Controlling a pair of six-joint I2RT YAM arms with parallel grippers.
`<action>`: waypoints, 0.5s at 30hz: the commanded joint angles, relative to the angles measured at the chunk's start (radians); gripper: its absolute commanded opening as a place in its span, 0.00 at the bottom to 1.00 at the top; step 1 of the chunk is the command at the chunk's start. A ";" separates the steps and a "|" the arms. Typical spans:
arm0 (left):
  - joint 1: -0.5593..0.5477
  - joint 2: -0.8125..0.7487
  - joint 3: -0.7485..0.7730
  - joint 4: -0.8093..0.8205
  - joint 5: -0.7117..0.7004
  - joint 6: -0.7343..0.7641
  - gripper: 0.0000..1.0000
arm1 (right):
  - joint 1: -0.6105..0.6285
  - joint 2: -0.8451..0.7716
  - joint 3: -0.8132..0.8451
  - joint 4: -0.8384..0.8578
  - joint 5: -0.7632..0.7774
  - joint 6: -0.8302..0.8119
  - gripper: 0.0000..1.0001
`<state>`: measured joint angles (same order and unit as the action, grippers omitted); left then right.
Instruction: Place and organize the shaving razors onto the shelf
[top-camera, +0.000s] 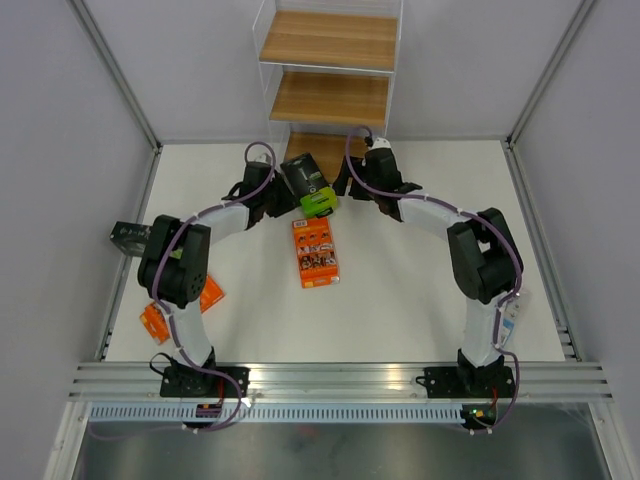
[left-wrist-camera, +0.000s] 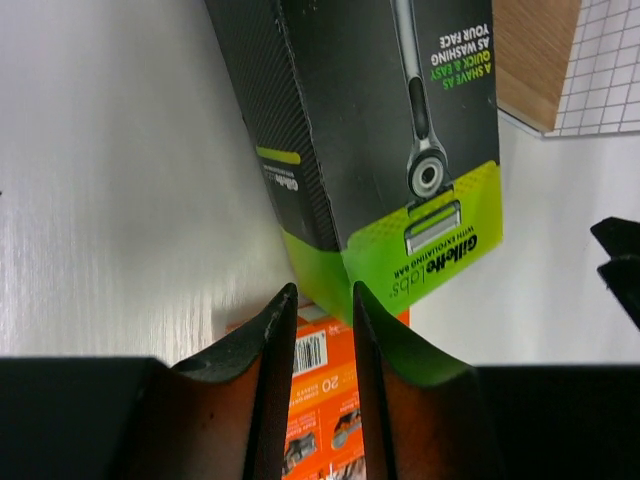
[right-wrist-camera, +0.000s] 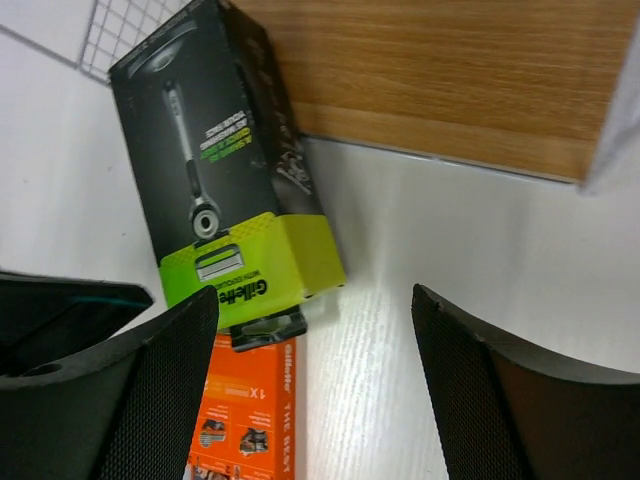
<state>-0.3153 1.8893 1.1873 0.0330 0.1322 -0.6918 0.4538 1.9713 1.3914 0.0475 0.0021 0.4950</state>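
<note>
My left gripper (left-wrist-camera: 322, 292) is slightly open and empty, by the green lower corner of a green-and-black razor pack (left-wrist-camera: 380, 120). The pack is tilted just in front of the shelf (top-camera: 330, 40), above an orange pack (top-camera: 315, 252). In the top view the left gripper (top-camera: 283, 198) is left of this pack (top-camera: 310, 185). My right gripper (right-wrist-camera: 315, 292) is open and empty, to the right of the pack (right-wrist-camera: 215, 170). It hovers over bare table by the shelf's bottom board (right-wrist-camera: 450, 70). The orange pack also shows in the left wrist view (left-wrist-camera: 322, 365) and the right wrist view (right-wrist-camera: 245, 420).
A second orange pack (top-camera: 155, 322) lies under the left arm near the table's left edge. A dark pack (top-camera: 128, 237) sits at the far left edge. A light blue pack (top-camera: 508, 325) lies beside the right arm. White walls enclose the table.
</note>
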 joint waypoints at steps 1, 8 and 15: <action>-0.001 0.050 0.072 0.044 -0.020 -0.029 0.35 | 0.019 0.038 0.024 0.120 -0.056 0.033 0.83; 0.001 0.139 0.161 0.059 -0.068 -0.029 0.37 | 0.019 0.130 0.050 0.149 -0.093 0.096 0.68; 0.004 0.234 0.303 0.039 -0.072 -0.015 0.33 | 0.020 0.173 0.066 0.146 -0.102 0.135 0.63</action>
<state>-0.3153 2.0796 1.4143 0.0471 0.0853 -0.7029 0.4740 2.1330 1.4147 0.1452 -0.0788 0.5949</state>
